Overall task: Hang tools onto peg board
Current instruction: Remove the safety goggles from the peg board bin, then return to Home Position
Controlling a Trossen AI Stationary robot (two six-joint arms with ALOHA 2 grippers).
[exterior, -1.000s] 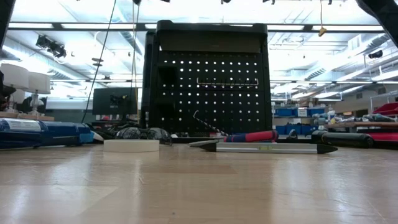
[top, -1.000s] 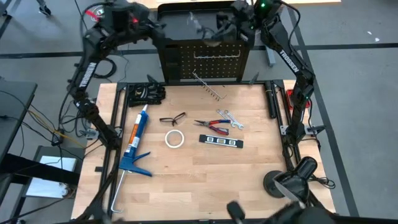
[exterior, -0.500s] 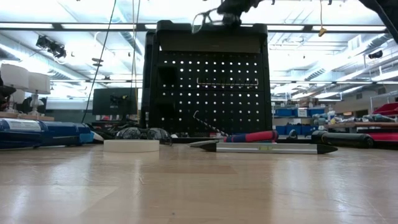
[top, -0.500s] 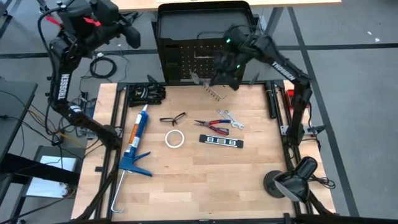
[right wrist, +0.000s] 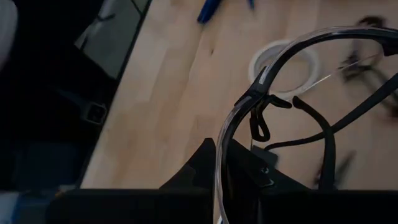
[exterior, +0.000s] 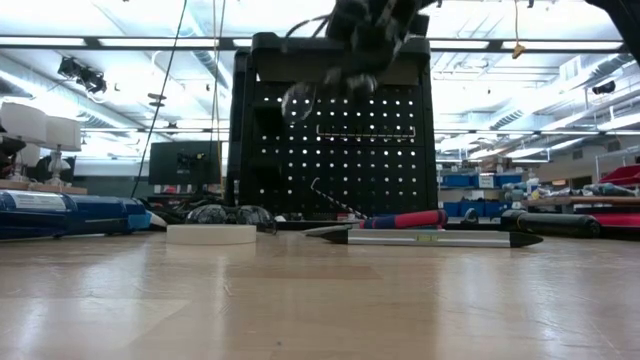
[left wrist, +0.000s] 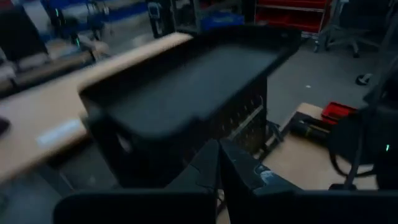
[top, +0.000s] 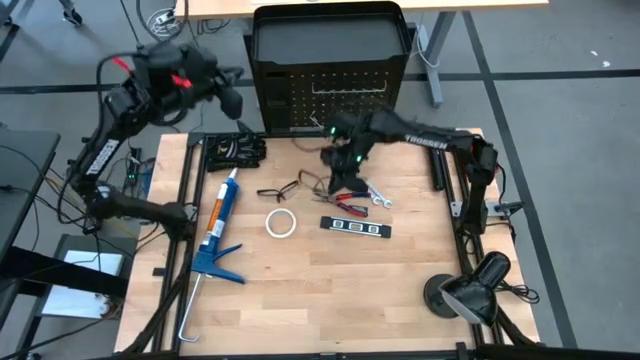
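The right gripper (top: 337, 172) is clamped on a pair of glasses (right wrist: 298, 93), the frame pinched between its fingers (right wrist: 239, 163) in the right wrist view, clear lens curving up and dark temple arms trailing off. In the high view it hangs over the table's (top: 330, 290) far middle, above the pliers (top: 340, 204). In the low view the glasses (exterior: 300, 98) dangle from it in front of the upper part of the peg board (exterior: 335, 130).

Just left of that gripper on the table lies a second pair of glasses (top: 277, 190). Right of the pliers are two wrenches (top: 368, 191), and nearer lies the black-and-silver bar (top: 354, 227). A white tape ring (top: 281, 223) sits left of the bar, and a blue caulking gun (top: 217, 225) lies along the left side. Black gloves (top: 236, 149) are at the far left corner.

The peg board (top: 330, 85) stands at the table's far edge, its tray top empty-looking from above.

The left gripper (top: 228, 98) is raised off the table's far left, beside the board; its fingers (left wrist: 242, 177) appear pressed together on nothing.
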